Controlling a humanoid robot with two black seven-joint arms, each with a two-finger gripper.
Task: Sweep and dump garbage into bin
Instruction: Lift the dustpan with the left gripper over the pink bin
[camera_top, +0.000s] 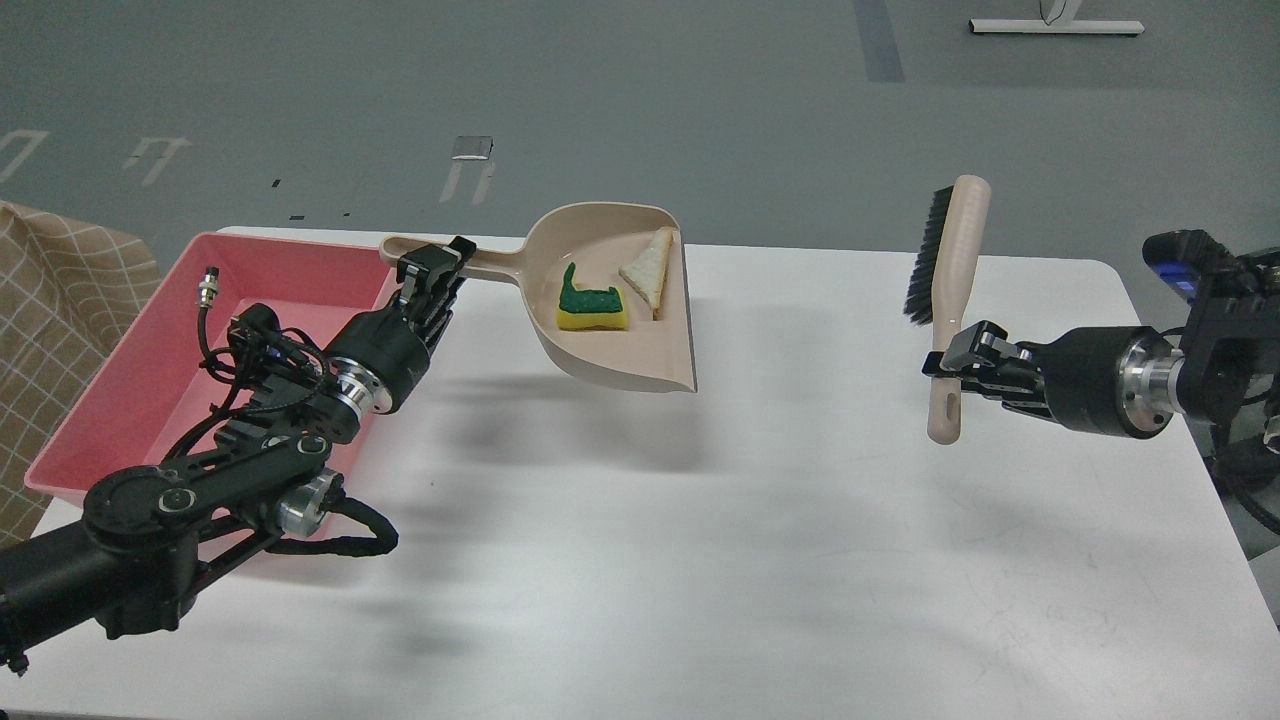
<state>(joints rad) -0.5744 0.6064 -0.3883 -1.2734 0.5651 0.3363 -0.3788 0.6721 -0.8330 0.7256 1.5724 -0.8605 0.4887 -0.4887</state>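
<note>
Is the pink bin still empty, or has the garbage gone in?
Empty as far as visible: the pink bin shows bare floor, though the left arm hides part. The sponge and bread slice lie in the raised dustpan.

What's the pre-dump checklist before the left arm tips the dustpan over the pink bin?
1. Left hand shut on dustpan handle: ok.
2. Sponge and bread slice both in the pan: ok.
3. Dustpan lifted off the table: ok.
4. Dustpan over the bin: not ok, it is to the right of the bin.
5. Bin interior free of obstruction: not ok, left arm overlaps it.
6. Right hand shut on brush, away from the pan: ok.
</note>
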